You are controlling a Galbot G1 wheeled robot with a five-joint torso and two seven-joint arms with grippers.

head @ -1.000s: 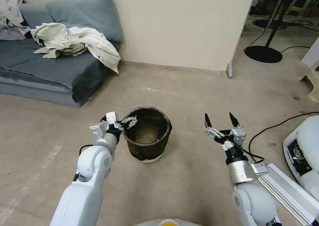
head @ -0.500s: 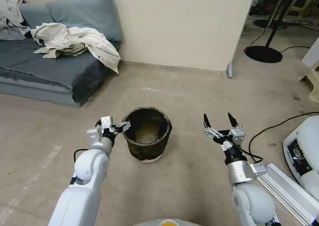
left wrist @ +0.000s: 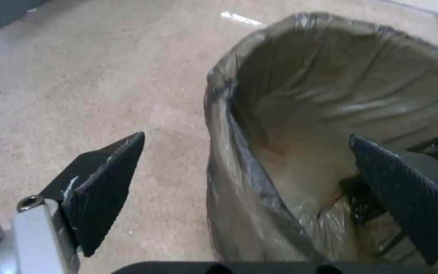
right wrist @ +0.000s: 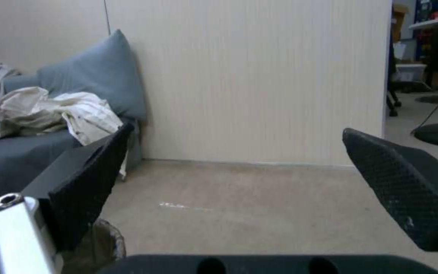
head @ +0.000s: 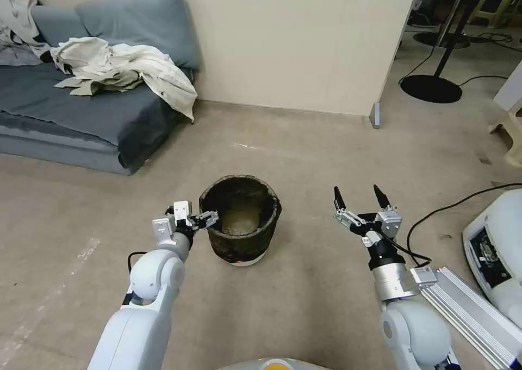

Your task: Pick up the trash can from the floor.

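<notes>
Head camera looks down from above; wrist cameras sit low, sharing its trash can view.

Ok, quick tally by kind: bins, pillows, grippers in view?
Bins: 1, the trash can on the floor.
Pillows: 1, the pillow on the couch.
Grippers: 2, left gripper astride the bin rim, right gripper off to the side.
Total: 4.

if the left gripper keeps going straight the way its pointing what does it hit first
Most likely the trash can wall. The left gripper is open and straddles the bagged rim, one finger outside, the other inside. Going straight on, the rim would slide deeper between the fingers; how far before it meets the gripper's body is unclear.
</notes>
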